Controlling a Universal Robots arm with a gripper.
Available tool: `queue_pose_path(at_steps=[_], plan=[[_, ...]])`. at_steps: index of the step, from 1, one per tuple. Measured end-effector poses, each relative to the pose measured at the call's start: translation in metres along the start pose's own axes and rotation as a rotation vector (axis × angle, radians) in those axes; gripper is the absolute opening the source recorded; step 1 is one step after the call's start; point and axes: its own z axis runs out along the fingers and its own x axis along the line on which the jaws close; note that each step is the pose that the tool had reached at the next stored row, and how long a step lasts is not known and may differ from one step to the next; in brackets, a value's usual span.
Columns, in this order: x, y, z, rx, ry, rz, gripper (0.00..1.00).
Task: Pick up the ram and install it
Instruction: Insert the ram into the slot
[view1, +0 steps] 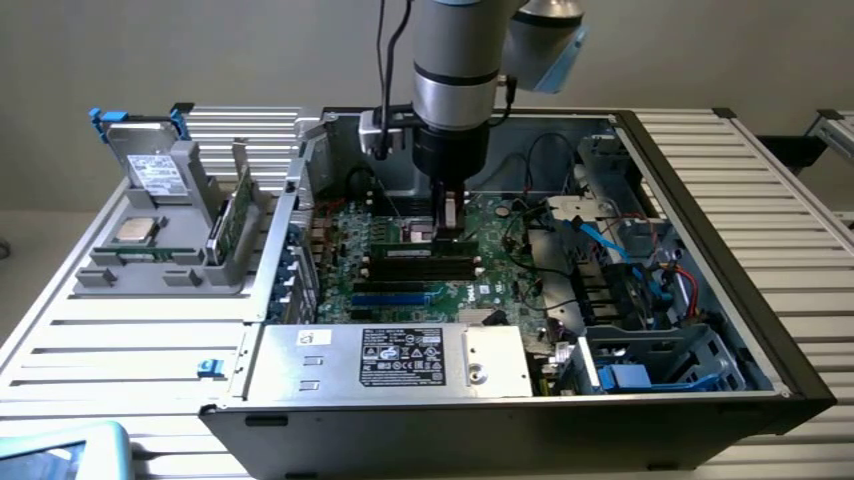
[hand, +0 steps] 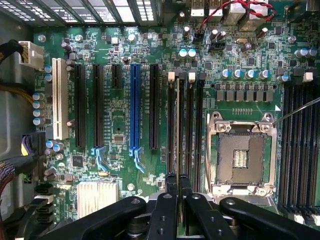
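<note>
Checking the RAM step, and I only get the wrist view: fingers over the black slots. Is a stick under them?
Observer: Yes. In the exterior view the ram lies along the black slots, just below the gripper. Whether it is gripped, I can't tell.
Operator: Arm angle?
Observer: The arm comes straight down into the open case.
Operator: Parts outside the case?
Observer: A rack on the exterior view's left holds a silver processor chip and a grey drive.
</note>
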Motion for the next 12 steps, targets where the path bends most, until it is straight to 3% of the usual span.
queue_pose_path(at_steps=[2, 3, 12], plan=[[-0.0001, 0.0, 0.0008, -0.0002, 0.0111, 0.0, 0.13], [-0.0001, -0.0001, 0.0012, -0.0001, 0.0141, 0.0, 0.13], [-0.0004, 0.0001, 0.0089, -0.0013, 0.015, 0.001, 0.13]])
